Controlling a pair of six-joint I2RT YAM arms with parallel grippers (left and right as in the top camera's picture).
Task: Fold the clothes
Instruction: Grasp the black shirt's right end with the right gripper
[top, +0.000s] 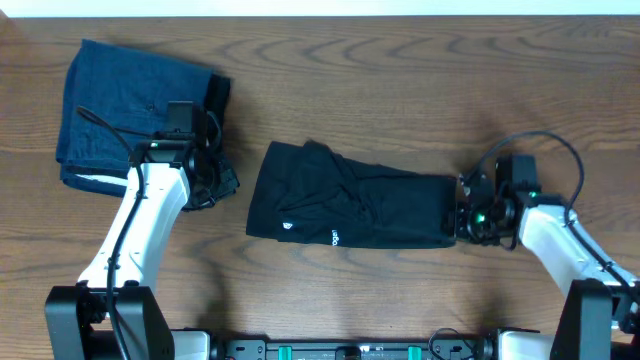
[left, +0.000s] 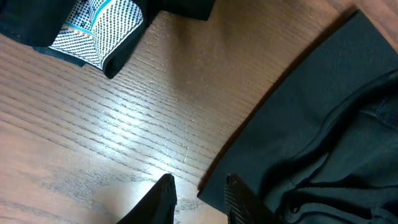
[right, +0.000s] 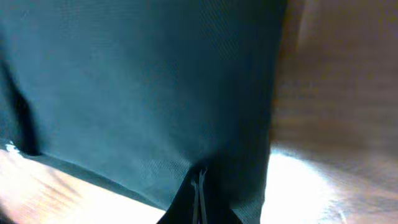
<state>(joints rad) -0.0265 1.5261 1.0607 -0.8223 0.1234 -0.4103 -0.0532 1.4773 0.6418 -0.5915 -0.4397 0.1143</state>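
The clothes, a black shirt (top: 350, 205), lie folded into a rumpled rectangle at the table's middle, with small white logo marks near the front edge. My right gripper (top: 463, 212) is at the shirt's right edge. In the right wrist view its fingers (right: 199, 177) are pressed together on the dark fabric (right: 137, 81), which puckers at their tips. My left gripper (top: 218, 185) hovers just left of the shirt. Its jaws (left: 199, 180) stand apart over bare wood. One finger (left: 239, 196) lies over the edge of the shirt (left: 323, 112), and nothing is held.
A folded dark-blue garment (top: 130, 110) lies at the back left, its white dotted lining (left: 99, 25) showing in the left wrist view. The left arm reaches past its right side. The wooden table (top: 400, 80) runs on behind and in front of the shirt.
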